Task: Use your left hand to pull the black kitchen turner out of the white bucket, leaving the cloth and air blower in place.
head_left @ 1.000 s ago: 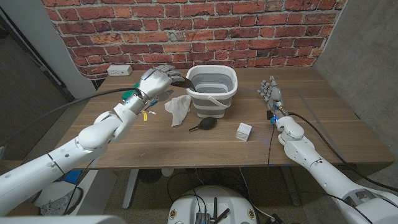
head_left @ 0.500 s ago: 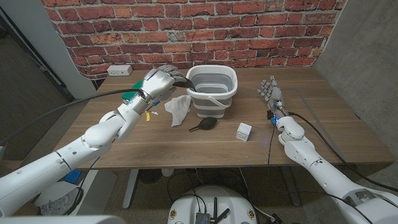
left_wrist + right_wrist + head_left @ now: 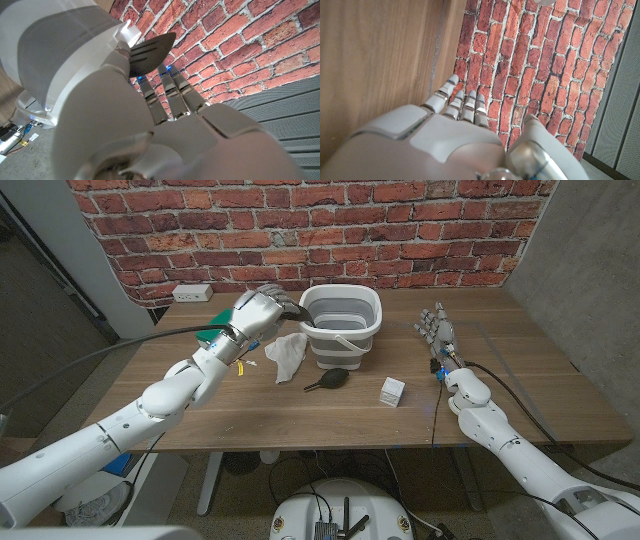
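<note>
The black kitchen turner [image 3: 296, 313] leans against the left rim of the white bucket [image 3: 341, 326], its flat slotted blade sticking up and out over the rim toward the left hand [image 3: 255, 309]. The left hand's fingers [image 3: 272, 292] curl over the blade end, and in the left wrist view the blade [image 3: 150, 49] shows pressed between the thumb side and the fingers [image 3: 170, 87], so the hand holds the turner. The rest of the tool runs down into the bucket, where its lower end is hidden by the wall.

The left arm reaches in from the near left corner of the wooden table [image 3: 520, 380], with the hand raised beside the bucket. A white cloth [image 3: 287, 354] lies crumpled on the table just beside the bucket's left side, below the hand. A black air blower [image 3: 328, 379] lies on the table in front of the bucket, close to its base. A small white box [image 3: 392, 390] sits to the right of the blower.

The right hand [image 3: 436, 328] is well apart from the bucket on the table's right side, fingers straight, close together and holding nothing. A brick wall stands behind the table.
</note>
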Controlling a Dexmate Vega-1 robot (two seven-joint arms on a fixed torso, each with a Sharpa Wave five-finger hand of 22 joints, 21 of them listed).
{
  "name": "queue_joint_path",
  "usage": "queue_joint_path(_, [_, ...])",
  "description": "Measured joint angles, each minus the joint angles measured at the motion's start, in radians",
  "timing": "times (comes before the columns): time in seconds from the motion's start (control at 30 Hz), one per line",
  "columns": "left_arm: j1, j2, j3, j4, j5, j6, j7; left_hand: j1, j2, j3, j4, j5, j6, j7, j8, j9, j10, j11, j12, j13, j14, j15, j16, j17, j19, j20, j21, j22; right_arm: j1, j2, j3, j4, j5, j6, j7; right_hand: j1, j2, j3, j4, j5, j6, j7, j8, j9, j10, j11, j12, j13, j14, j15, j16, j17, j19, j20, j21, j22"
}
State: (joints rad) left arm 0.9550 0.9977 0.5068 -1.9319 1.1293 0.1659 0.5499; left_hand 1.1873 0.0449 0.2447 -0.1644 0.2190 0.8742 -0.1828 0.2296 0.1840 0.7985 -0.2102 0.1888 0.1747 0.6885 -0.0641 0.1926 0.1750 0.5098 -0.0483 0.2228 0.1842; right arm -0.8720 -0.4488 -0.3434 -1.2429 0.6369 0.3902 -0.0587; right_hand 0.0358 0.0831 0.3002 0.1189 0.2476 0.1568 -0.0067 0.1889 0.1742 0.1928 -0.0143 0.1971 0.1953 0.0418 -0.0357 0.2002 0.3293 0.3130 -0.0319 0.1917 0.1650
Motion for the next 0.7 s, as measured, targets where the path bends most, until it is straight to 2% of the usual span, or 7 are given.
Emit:
queue_joint_path(0.4, [0.005, -0.004, 0.006, -0.002, 0.005, 0.023, 0.015, -0.008, 0.016, 0.029, 0.001, 0.0, 0.12, 0.012, 0.019, 0.001, 0.15, 0.001, 0.004, 0.004, 0.134, -0.031, 0.0, 0.0, 0.021, 0.0, 0.007, 0.0, -0.003, -0.001, 0.0, -0.003, 0.001, 0.0, 0.0, 0.0, 0.0, 0.004, 0.004, 0.0, 0.005, 0.005, 0.0, 0.0, 0.0, 0.0, 0.0, 0.0, 0.011, 0.0, 0.0, -0.005, 0.001, 0.001, 0.0, 0.0])
queue_joint_path(0.7, [-0.001, -0.009, 0.014, 0.005, 0.012, 0.029, 0.029, -0.007, 0.036, 0.042, 0.001, 0.0, 0.142, 0.021, 0.026, 0.003, 0.181, 0.001, 0.004, 0.005, 0.163, -0.041, 0.0, 0.0, 0.036, -0.004, 0.011, 0.0, -0.004, -0.001, 0.0, -0.006, 0.001, -0.002, 0.0, 0.0, 0.0, 0.004, 0.004, 0.0, 0.005, 0.005, 0.0, 0.0, 0.0, 0.0, 0.0, 0.0, 0.011, 0.0, 0.0, -0.008, 0.001, 0.001, 0.0, 0.0])
